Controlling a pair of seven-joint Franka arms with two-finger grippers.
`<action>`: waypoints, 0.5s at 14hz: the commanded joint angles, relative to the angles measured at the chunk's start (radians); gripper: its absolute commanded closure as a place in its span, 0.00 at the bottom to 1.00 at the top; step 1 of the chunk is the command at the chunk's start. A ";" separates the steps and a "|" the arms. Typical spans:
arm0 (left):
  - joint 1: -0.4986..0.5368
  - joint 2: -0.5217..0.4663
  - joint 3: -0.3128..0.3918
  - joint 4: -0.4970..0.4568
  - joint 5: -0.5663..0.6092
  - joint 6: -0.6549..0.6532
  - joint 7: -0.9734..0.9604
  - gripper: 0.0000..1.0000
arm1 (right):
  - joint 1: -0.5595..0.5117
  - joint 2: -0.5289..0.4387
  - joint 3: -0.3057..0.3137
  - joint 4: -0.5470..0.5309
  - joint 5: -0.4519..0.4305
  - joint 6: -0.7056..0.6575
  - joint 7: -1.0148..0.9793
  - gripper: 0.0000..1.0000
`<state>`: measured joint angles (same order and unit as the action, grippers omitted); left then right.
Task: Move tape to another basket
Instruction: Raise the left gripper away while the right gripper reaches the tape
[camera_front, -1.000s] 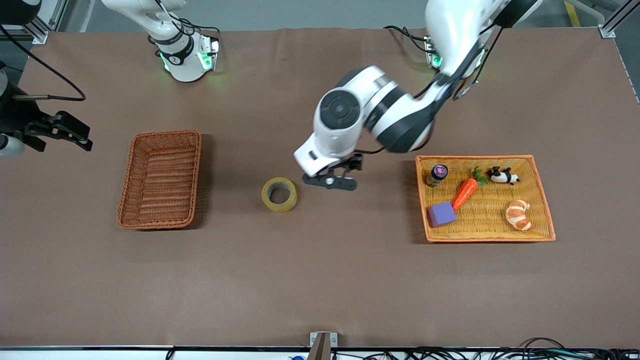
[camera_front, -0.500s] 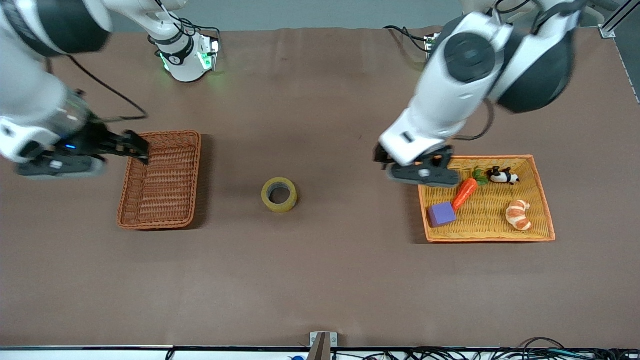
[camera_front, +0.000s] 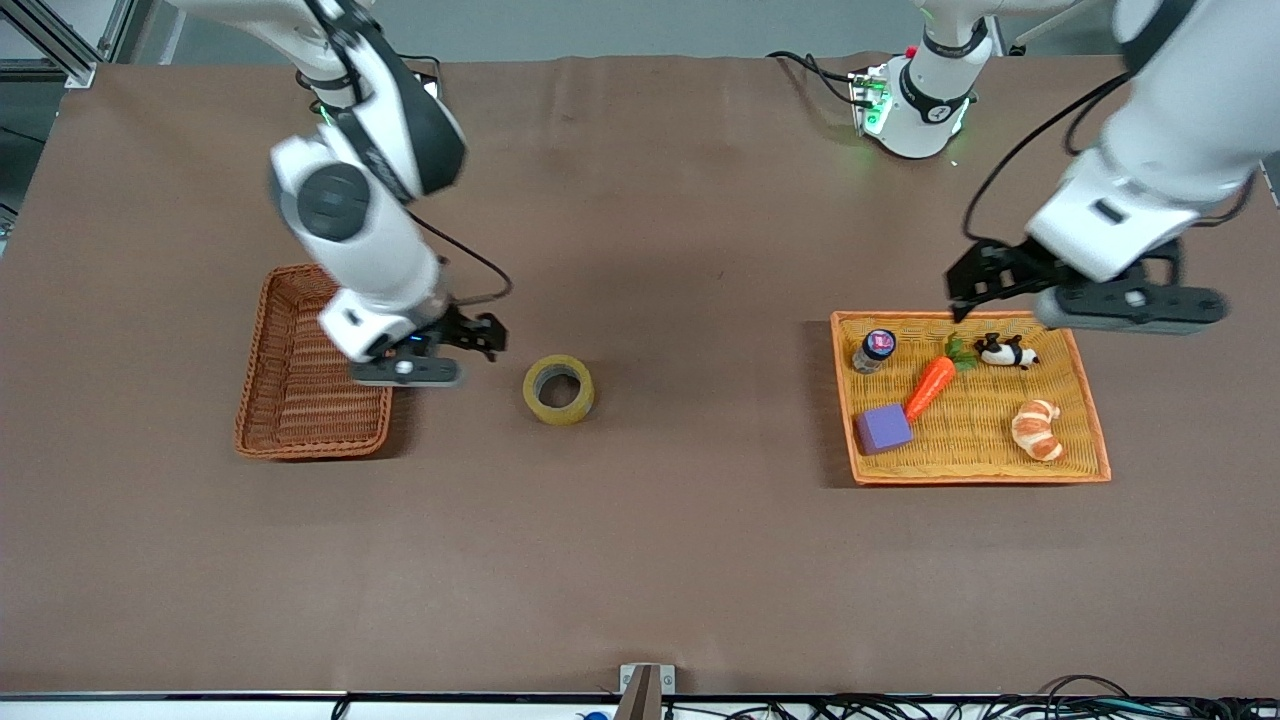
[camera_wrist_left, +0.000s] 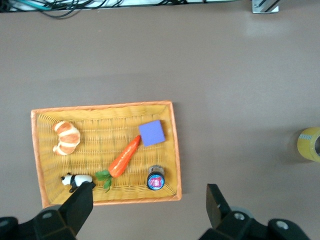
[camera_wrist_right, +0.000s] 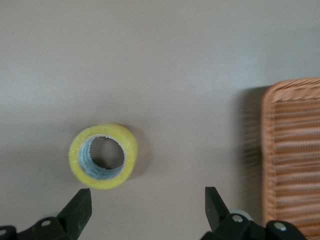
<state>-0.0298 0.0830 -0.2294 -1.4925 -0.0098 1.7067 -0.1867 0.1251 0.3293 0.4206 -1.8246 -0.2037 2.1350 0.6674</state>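
Observation:
The tape (camera_front: 558, 389), a yellowish ring with a grey core, lies flat on the brown table between the two containers. It also shows in the right wrist view (camera_wrist_right: 103, 156) and at the edge of the left wrist view (camera_wrist_left: 311, 144). The reddish-brown wicker basket (camera_front: 290, 410) lies toward the right arm's end and is empty; its edge shows in the right wrist view (camera_wrist_right: 292, 150). My right gripper (camera_front: 478, 336) is open and empty, over the table between basket and tape (camera_wrist_right: 147, 210). My left gripper (camera_front: 978, 282) is open and empty over the yellow tray's farther edge (camera_wrist_left: 149, 200).
The flat yellow tray with an orange rim (camera_front: 970, 480) lies toward the left arm's end. It holds a small jar (camera_front: 874, 350), a carrot (camera_front: 930, 385), a panda figure (camera_front: 1005, 351), a croissant (camera_front: 1036, 429) and a purple block (camera_front: 883, 428).
My right arm has swept from past the basket's outer end across it to just beside the tape. My left arm has drawn away from the tape to the tray's farther edge. The tape has not moved.

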 joint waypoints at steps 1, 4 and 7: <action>-0.038 -0.149 0.102 -0.178 -0.071 0.030 0.024 0.00 | 0.002 0.134 0.053 0.007 -0.147 0.083 0.159 0.00; -0.056 -0.186 0.125 -0.239 -0.067 0.059 0.027 0.00 | 0.019 0.195 0.060 0.010 -0.239 0.097 0.222 0.00; -0.065 -0.155 0.130 -0.229 -0.058 0.056 0.013 0.00 | 0.025 0.270 0.060 0.007 -0.292 0.184 0.222 0.00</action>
<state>-0.0822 -0.0748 -0.1122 -1.7047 -0.0675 1.7443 -0.1697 0.1540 0.5552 0.4660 -1.8279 -0.4494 2.2781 0.8644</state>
